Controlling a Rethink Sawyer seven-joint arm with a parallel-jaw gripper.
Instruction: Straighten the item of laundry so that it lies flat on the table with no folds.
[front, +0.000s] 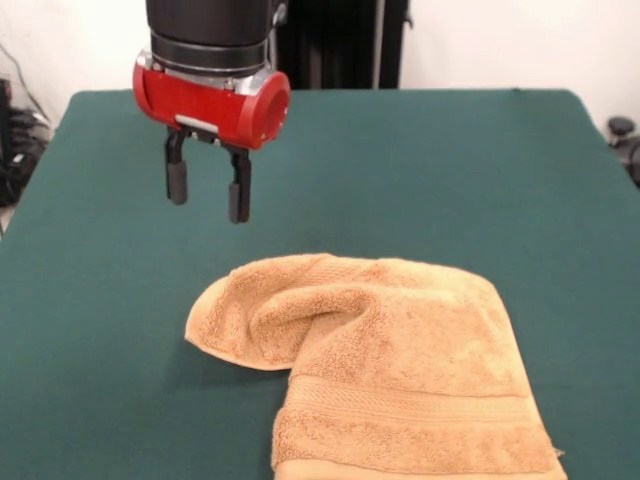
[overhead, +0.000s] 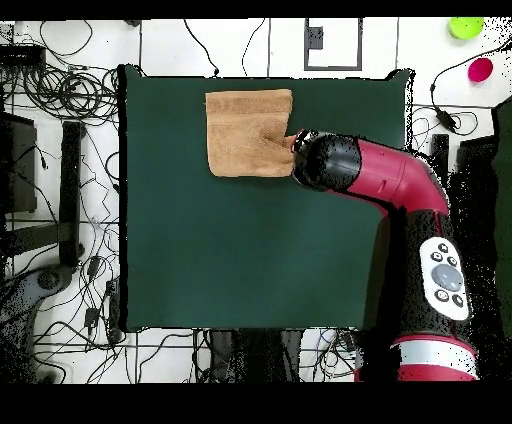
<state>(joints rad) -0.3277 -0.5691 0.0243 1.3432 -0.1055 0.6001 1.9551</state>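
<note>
Towel (front: 400, 370), tan-orange terry: nearest item in the front view, lying at the near edge of the bench (front: 120, 400), right of centre. Woven band and hem run across its near end, which lies flat. Far left corner is doubled back onto the body, making a rounded flap with a raised ridge; this fold is what keeps the cloth from lying flat.

Gripper (front: 208, 192), black fingers under a red wrist: hangs above the bench just beyond the folded corner, clear of the cloth. Fingers stand moderately apart with nothing between them. Position suits a descent onto the flap's edge, judged as the likely next step.

Overhead view. Towel (overhead: 245, 130): near the bench's (overhead: 250, 250) top edge, left of centre, roughly square in outline, which fits one end being folded over. Arm's red and black wrist covers the towel's lower right corner and hides the gripper. Most of the green top lies bare, leaving room to draw the flap outward.
</note>
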